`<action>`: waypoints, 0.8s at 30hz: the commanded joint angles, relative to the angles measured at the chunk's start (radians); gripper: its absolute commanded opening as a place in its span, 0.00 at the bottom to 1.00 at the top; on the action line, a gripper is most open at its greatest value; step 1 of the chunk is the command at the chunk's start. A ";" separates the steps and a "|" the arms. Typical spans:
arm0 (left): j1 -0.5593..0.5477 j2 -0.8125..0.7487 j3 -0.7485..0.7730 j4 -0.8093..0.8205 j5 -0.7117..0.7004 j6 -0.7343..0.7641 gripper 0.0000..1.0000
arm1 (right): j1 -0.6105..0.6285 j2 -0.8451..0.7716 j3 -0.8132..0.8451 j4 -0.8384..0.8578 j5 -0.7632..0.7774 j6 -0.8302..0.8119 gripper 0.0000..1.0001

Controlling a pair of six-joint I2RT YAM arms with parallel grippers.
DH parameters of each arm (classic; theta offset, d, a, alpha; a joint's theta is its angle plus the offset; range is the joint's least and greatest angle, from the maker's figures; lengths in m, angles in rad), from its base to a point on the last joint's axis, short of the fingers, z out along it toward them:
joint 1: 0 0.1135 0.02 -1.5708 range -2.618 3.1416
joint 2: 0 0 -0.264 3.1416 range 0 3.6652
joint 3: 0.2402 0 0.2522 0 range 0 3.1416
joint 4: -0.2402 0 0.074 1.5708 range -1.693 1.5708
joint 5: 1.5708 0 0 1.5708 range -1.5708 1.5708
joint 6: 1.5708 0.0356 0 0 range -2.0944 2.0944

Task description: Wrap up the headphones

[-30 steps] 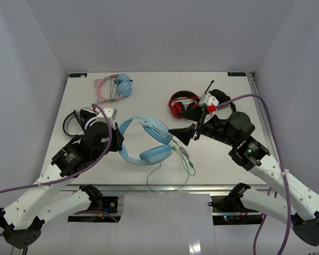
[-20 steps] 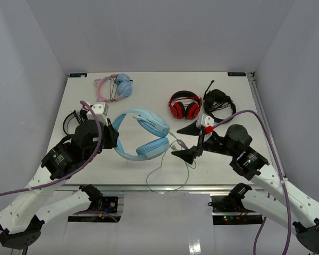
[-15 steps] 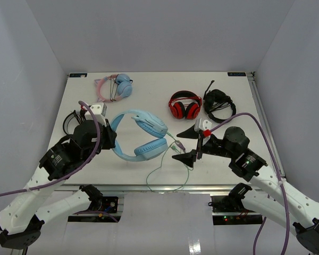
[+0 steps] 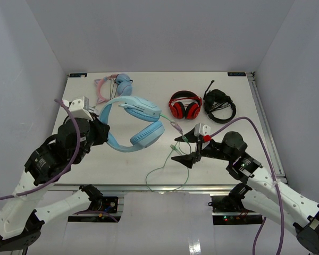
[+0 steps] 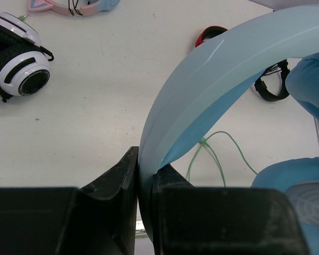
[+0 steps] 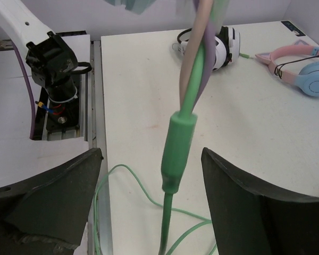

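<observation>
The light-blue headphones [image 4: 135, 125] hang tilted above the table's left middle. My left gripper [image 4: 102, 130] is shut on their wide headband [image 5: 212, 90]; in the left wrist view the band runs up from between my shut jaws [image 5: 146, 180]. The thin pale-green cable [image 4: 165, 170] trails from a cup down to a loop near the front edge. My right gripper [image 4: 185, 150] is open. In the right wrist view the cable's thick green sleeve [image 6: 179, 149] hangs between the spread fingers [image 6: 151, 175], touching neither.
A pink cat-ear pair [image 4: 114, 87] lies at the back left. A red pair [image 4: 184, 105] and a black pair [image 4: 219, 104] lie at the back right. A white-and-black pair [image 5: 18, 69] lies beneath my left gripper, mostly hidden by it in the top view. The table's front edge [image 4: 149, 186] is close to the cable loop.
</observation>
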 commanded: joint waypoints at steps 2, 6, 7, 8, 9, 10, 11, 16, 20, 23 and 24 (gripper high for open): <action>0.002 -0.048 0.001 0.094 0.024 -0.089 0.00 | -0.001 0.022 -0.069 0.226 0.044 0.051 0.77; 0.000 -0.084 -0.048 0.144 0.084 -0.121 0.00 | -0.001 0.023 -0.135 0.410 0.083 0.113 0.67; 0.001 -0.097 -0.061 0.157 0.103 -0.125 0.00 | -0.001 0.023 -0.149 0.430 0.092 0.119 0.65; 0.001 -0.108 -0.071 0.170 0.121 -0.131 0.00 | -0.001 0.024 -0.163 0.458 0.094 0.127 0.64; 0.000 -0.120 -0.079 0.181 0.137 -0.138 0.00 | -0.001 0.026 -0.175 0.489 0.094 0.136 0.63; 0.001 -0.131 -0.081 0.189 0.149 -0.146 0.00 | -0.001 0.031 -0.187 0.518 0.094 0.147 0.63; 0.002 -0.141 -0.084 0.196 0.161 -0.155 0.00 | -0.001 0.035 -0.199 0.548 0.094 0.158 0.63; 0.000 -0.169 -0.099 0.222 0.221 -0.185 0.00 | -0.001 0.089 -0.224 0.666 0.090 0.196 0.59; 0.002 -0.179 -0.109 0.232 0.259 -0.205 0.00 | -0.001 0.128 -0.226 0.699 0.090 0.193 0.57; 0.002 -0.186 -0.104 0.237 0.268 -0.215 0.00 | -0.001 0.136 -0.247 0.745 0.100 0.193 0.46; 0.002 -0.188 -0.101 0.238 0.271 -0.218 0.00 | -0.001 0.139 -0.251 0.755 0.101 0.193 0.42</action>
